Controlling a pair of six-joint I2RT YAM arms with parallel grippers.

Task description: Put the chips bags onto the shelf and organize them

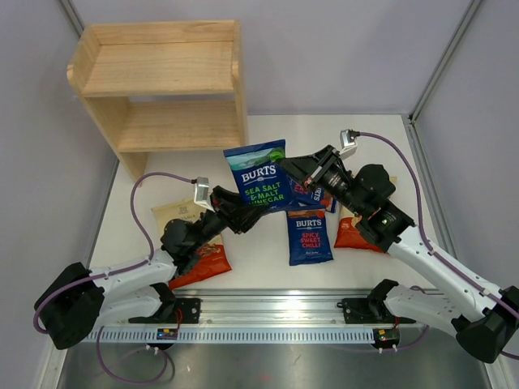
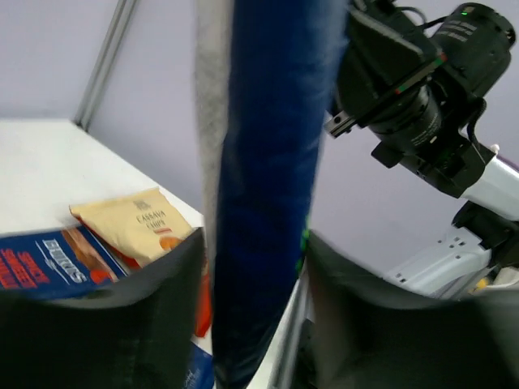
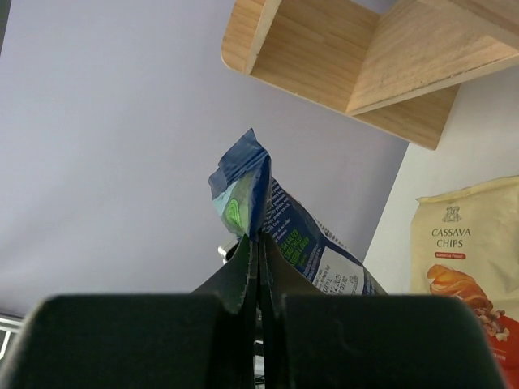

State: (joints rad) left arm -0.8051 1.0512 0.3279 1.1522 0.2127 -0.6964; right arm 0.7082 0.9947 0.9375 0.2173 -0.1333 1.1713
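- The sea salt bag [image 1: 258,172] hangs upright in the air, in front of the shelf [image 1: 162,73] and just past its right panel, not yet on either tier.
- Your right gripper [image 3: 259,253] is pinched tight on the bag's side seam. The left gripper [image 1: 241,204] clasps the lower corner, with a finger pressed on each face.
- With 2 holds on 1 bag, I judge this a hand-over. Release 1 gripper before you swing toward the shelf, or the foil may twist.
- Keep the hold that lets the bag go in upright, label outward, tight against a side panel, so the tier has room for more.
- 4 bags lie on the table [image 1: 365,138] in front of the shelf: the spice bag [image 1: 309,235], another blue bag [image 1: 308,198] partly under the right gripper, the cream bag by the left arm [image 1: 180,212] and the cream bag by the right arm [image 1: 350,235].
- Only the top view shows all 5 bags and that neither tier holds a bag.
- Only the right wrist view shows how thin the seam grip is.
- Only the left wrist view shows the bag edge-on, filling the gap between the left fingers.
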